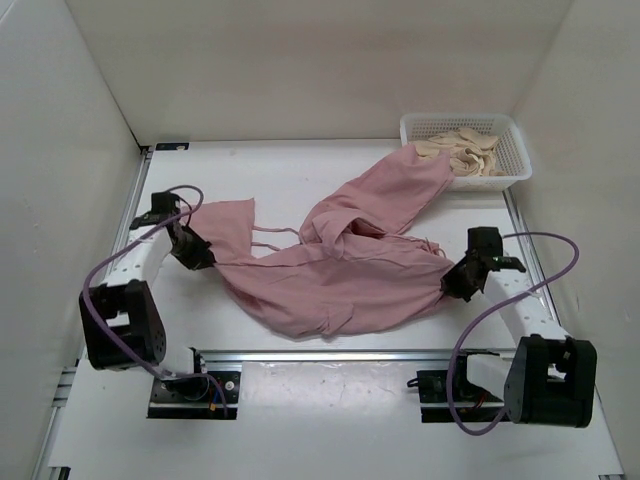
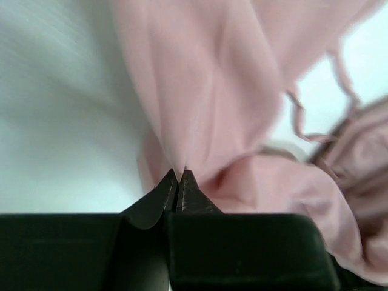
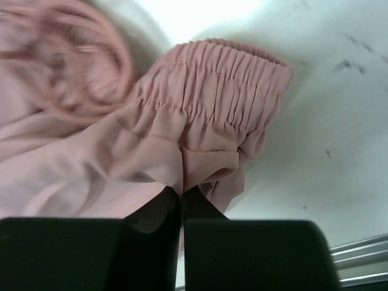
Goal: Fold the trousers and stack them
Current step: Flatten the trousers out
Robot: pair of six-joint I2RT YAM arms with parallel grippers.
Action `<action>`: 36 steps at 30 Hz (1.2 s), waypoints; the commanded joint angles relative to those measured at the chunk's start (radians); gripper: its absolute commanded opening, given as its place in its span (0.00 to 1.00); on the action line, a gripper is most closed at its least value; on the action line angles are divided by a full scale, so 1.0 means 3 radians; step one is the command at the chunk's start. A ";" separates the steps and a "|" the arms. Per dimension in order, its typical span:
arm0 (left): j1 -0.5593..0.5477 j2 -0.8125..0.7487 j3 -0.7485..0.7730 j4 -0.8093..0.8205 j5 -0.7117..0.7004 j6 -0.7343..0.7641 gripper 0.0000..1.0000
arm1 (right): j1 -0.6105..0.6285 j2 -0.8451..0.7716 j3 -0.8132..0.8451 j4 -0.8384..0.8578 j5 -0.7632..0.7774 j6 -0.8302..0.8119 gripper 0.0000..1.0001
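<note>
White walls [image 1: 300, 60] box in a white table [image 1: 300, 170], with a metal rail [image 1: 330, 355] running along its near edge just past the two arm bases. The trousers [image 1: 340, 270] lie sprawled and rumpled across the middle of the table, stretching almost from one arm to the other. One long leg runs away to the far right, and its end rests up against the left side of a white basket [image 1: 492, 182] in the far right corner. The basket holds a heap of cream cloth pieces [image 1: 465, 148]. A flat panel of the pink fabric spreads out on the left, and thin cords [image 1: 272, 231] trail from it towards the bunched middle.

The left gripper [image 1: 200, 255] is raised above the table at the left end of the garment. From its wrist view the two dark fingertips [image 2: 188, 182] are pressed together with a fold of pink cloth pinched between them. The right gripper [image 1: 452, 282] is at the right end, its jaws likewise closed on the fabric just beneath a gathered elastic band [image 3: 212, 79], which stands up off the table in front of the fingers.
</note>
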 commanded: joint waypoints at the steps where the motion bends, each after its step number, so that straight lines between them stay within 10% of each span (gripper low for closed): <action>1: -0.0192 -0.0591 0.0478 -0.0468 -0.0330 0.0020 0.11 | -0.0009 -0.0134 0.0491 -0.0029 -0.0132 -0.0228 0.00; 6: -0.0228 -0.0909 0.1580 -0.0970 -0.0582 0.0193 0.11 | -0.0009 -0.0619 0.0998 -0.0413 0.0001 -0.0417 0.00; 11: -0.0346 0.0066 0.2380 -0.0885 -0.0577 0.0240 0.11 | -0.0009 -0.0452 0.1243 -0.0541 -0.0066 -0.0423 0.00; 13: -0.0458 0.0666 0.2736 -0.0761 -0.0536 0.0204 0.31 | 0.0052 -0.0451 0.1244 -0.0541 0.0041 -0.0347 0.00; 15: -0.0575 0.1210 0.3197 -0.0832 -0.0500 0.0377 0.91 | 0.0089 -0.0451 0.1203 -0.0506 0.0179 -0.0311 0.00; 19: -0.0698 0.2469 0.5250 -0.2181 -0.0820 0.0546 0.99 | 0.0089 -0.0487 0.1167 -0.0572 0.0251 -0.0351 0.00; 22: -0.0699 0.1931 0.4325 -0.1760 -0.1006 0.0547 0.99 | 0.0089 -0.0558 0.1096 -0.0613 0.0297 -0.0392 0.00; 26: -0.0439 0.0684 0.2808 -0.1201 -0.0899 0.0583 0.46 | 0.0089 -0.0559 0.1003 -0.0613 0.0328 -0.0514 0.00; 28: -0.0286 0.0355 0.2231 -0.1104 -0.0787 0.0583 0.44 | 0.0089 -0.0528 0.1003 -0.0613 0.0328 -0.0622 0.00; 30: -0.0193 -0.0099 0.1397 -0.0930 -0.0745 0.0532 0.44 | 0.0089 -0.0497 0.1003 -0.0613 0.0328 -0.0658 0.00; 36: 0.0048 -0.0414 0.0137 -0.0557 -0.0352 0.0281 0.99 | 0.0089 -0.0400 0.1003 -0.0613 0.0328 -0.0796 0.00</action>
